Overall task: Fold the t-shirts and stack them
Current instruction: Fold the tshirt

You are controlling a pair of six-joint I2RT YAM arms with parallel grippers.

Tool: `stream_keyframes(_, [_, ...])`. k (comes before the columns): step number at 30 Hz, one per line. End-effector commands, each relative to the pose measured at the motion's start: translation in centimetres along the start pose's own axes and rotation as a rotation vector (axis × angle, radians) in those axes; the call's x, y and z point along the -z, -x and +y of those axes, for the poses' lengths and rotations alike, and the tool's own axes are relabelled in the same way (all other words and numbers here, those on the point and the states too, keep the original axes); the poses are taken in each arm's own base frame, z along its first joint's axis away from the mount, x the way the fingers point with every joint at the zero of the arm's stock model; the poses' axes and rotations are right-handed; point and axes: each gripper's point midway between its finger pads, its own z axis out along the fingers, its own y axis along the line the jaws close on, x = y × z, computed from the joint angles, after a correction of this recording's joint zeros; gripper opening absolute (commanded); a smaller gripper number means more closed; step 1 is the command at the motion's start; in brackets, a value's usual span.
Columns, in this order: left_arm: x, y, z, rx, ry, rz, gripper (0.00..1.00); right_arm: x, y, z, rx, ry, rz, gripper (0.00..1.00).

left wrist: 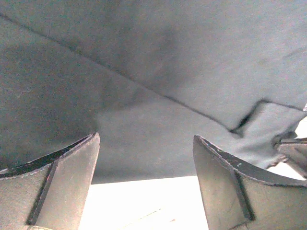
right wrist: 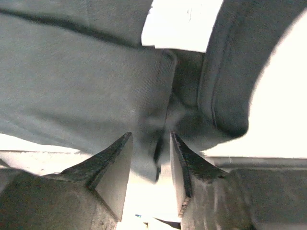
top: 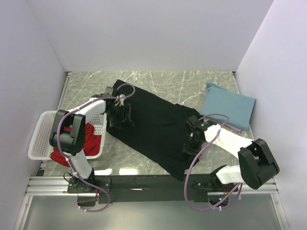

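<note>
Left of the left pincer (top: 120, 120): a white basket (top: 37, 143) w/ the red t-shirt (top: 93, 136) bunched inside, near the left arm's elbow. The left pincer is released, fingers (left wrist: 72, 167) spread wide over the far-left end of the black t-shirt (top: 153, 124); can't tell if they touch it. The black t-shirt lies spread diagonally on the marble surface (top: 168, 81), from under the left pincer to under the right pincer (top: 188, 146). The right pincer is at a bunched fold of the black t-shirt at its edge, fingers (right wrist: 112, 163) part open, not yet closed on the cloth. Beyond and right of the right pincer: the dusty-blue t-shirt (top: 228, 108), folded flat, just beside the black one.
</note>
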Motion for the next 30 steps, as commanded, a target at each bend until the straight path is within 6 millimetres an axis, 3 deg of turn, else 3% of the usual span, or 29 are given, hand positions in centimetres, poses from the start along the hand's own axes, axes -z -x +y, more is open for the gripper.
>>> stream_keyframes(1, [4.1,4.0,-3.8,-0.021,-0.061,-0.109,0.85,4.2,1.5,0.6,0.026,-0.045,-0.081,0.45])
stream_keyframes(2, [5.5,5.6,-5.0,-0.035,-0.076,-0.147,0.85,5.1,2.4,0.8,0.027,-0.057,-0.115,0.46])
stream_keyframes(3, [6.1,6.5,-5.6,-0.037,-0.082,-0.170,0.85,7.1,3.8,2.3,0.034,-0.025,-0.172,0.46])
stream_keyframes(5, [7.5,8.7,-6.9,-0.053,-0.099,-0.221,0.85,9.0,5.3,2.6,0.035,-0.053,-0.223,0.47])
stream_keyframes(6, [8.1,9.6,-7.0,-0.046,-0.103,-0.245,0.85,10.8,6.6,3.6,0.028,-0.027,-0.267,0.47])
stream_keyframes(9, [9.4,13.2,-6.7,0.000,-0.108,-0.323,0.85,13.4,10.3,4.9,0.024,-0.011,-0.366,0.47])
stream_keyframes(12, [10.4,17.2,-5.6,0.061,-0.101,-0.422,0.83,14.6,14.1,5.7,0.020,-0.004,-0.435,0.46])
stream_keyframes(16, [9.9,21.4,-3.9,0.108,-0.052,-0.531,0.78,14.6,19.0,6.2,0.005,0.025,-0.504,0.43])
stream_keyframes(20, [8.0,25.2,-3.1,0.142,-0.027,-0.573,0.71,15.2,24.1,5.9,-0.033,0.059,-0.585,0.41])
stream_keyframes(24, [5.8,28.1,-2.0,0.169,-0.012,-0.610,0.69,14.3,28.5,6.0,-0.003,0.024,-0.617,0.40])
stream_keyframes(25, [5.3,28.6,-2.0,0.169,-0.019,-0.613,0.70,12.3,29.1,5.6,0.002,-0.011,-0.569,0.39])
stream_keyframes(26, [4.1,29.3,-1.7,0.174,-0.025,-0.614,0.71,12.4,30.0,5.9,0.026,-0.023,-0.574,0.38])
stream_keyframes(28, [2.8,29.7,-1.8,0.175,-0.058,-0.605,0.71,10.1,30.9,5.4,0.043,-0.067,-0.533,0.37])
stream_keyframes(30, [1.0,30.2,-1.6,0.186,-0.091,-0.600,0.72,9.4,32.0,5.3,0.049,-0.076,-0.537,0.37])
